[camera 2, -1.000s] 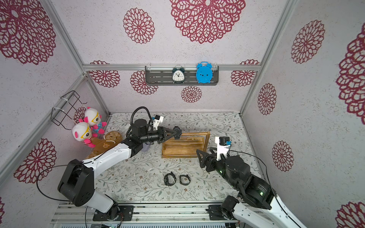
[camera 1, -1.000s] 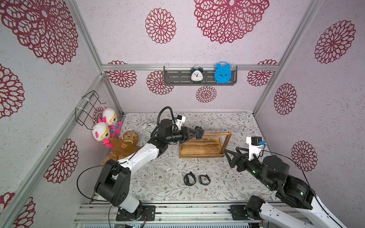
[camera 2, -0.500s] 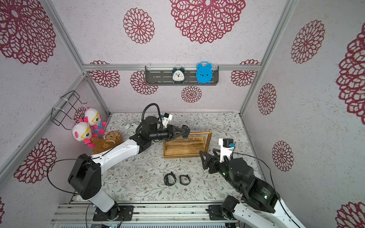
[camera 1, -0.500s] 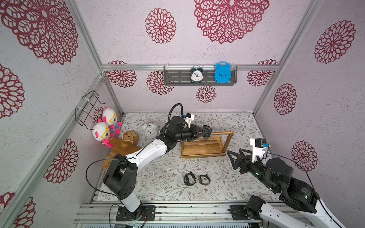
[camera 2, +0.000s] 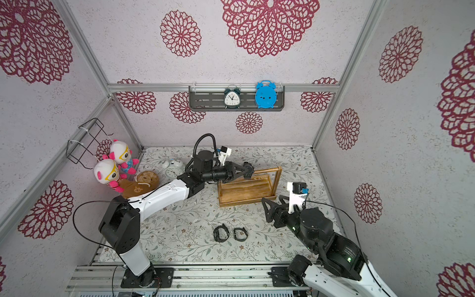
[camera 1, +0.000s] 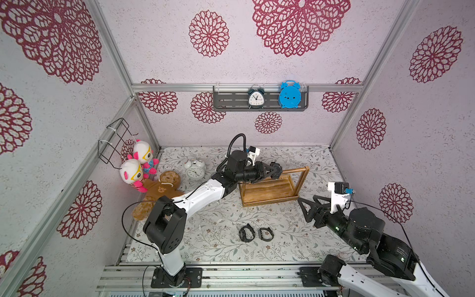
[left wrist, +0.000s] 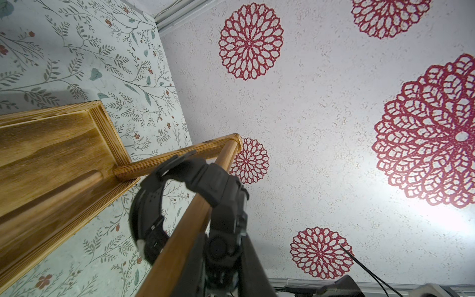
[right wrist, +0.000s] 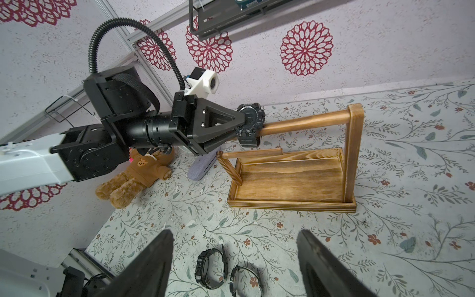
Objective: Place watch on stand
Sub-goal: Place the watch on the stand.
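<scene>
- I had the left gripper [right wrist: 245, 121] pinched narrow on the case of a black sports watch [right wrist: 251, 118]. It sat partway along the round bar [right wrist: 308, 120] of the wooden stand [right wrist: 290, 180].
- In the left wrist view the strap [left wrist: 144, 205] appeared to loop round the bar, with the case on one side and the band hanging on the other. I judged the watch was on the bar, but not yet released.
- What was left, by my reading, was to open the jaws, draw the arm back along the bar's line without dragging the watch off, and see that it hung by itself.
- The right gripper [right wrist: 235, 232] had its jaws wide and held nothing. It hovered over the floral table cover [camera 1: 218, 231] near the stand's tray corner, apart from it.
- Two spare watches [camera 1: 246, 232] lay side by side on the cover in front of the stand, between the arms. The task names only one watch, so I could not tell whether they counted.
- A white alarm clock [camera 1: 195, 169], a teddy bear [camera 1: 159, 190] and two dolls [camera 1: 136, 167] sat by the left wall, well apart from the stand. A grey wall shelf [camera 1: 231, 100] with two clocks hung high behind.
- Nothing loose blocked the withdrawal. The gripper covered the bar's near end, but I saw no upright holding it there.
</scene>
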`<act>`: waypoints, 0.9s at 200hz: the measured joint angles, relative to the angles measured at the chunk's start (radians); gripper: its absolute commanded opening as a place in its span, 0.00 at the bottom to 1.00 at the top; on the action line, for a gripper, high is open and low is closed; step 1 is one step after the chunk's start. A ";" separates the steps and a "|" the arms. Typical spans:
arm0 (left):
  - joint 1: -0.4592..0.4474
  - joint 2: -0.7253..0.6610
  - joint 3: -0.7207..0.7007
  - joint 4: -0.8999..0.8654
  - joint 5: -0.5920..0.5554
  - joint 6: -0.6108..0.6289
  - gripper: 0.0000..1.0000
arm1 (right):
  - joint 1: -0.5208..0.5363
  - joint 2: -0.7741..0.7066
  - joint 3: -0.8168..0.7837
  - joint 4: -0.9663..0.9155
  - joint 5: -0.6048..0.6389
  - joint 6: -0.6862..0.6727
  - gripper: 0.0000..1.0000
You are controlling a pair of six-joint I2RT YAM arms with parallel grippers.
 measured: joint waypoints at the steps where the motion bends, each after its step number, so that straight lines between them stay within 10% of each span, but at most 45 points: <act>1: 0.000 0.000 0.000 0.000 0.000 0.000 0.35 | 0.000 0.000 0.000 0.000 0.000 0.000 0.79; 90: -0.024 -0.050 0.023 -0.046 -0.042 0.070 0.99 | 0.000 0.005 0.000 -0.001 -0.001 0.018 0.79; 180: -0.027 -0.135 0.034 -0.261 -0.151 0.220 0.97 | 0.000 0.062 0.000 0.011 -0.003 0.026 0.79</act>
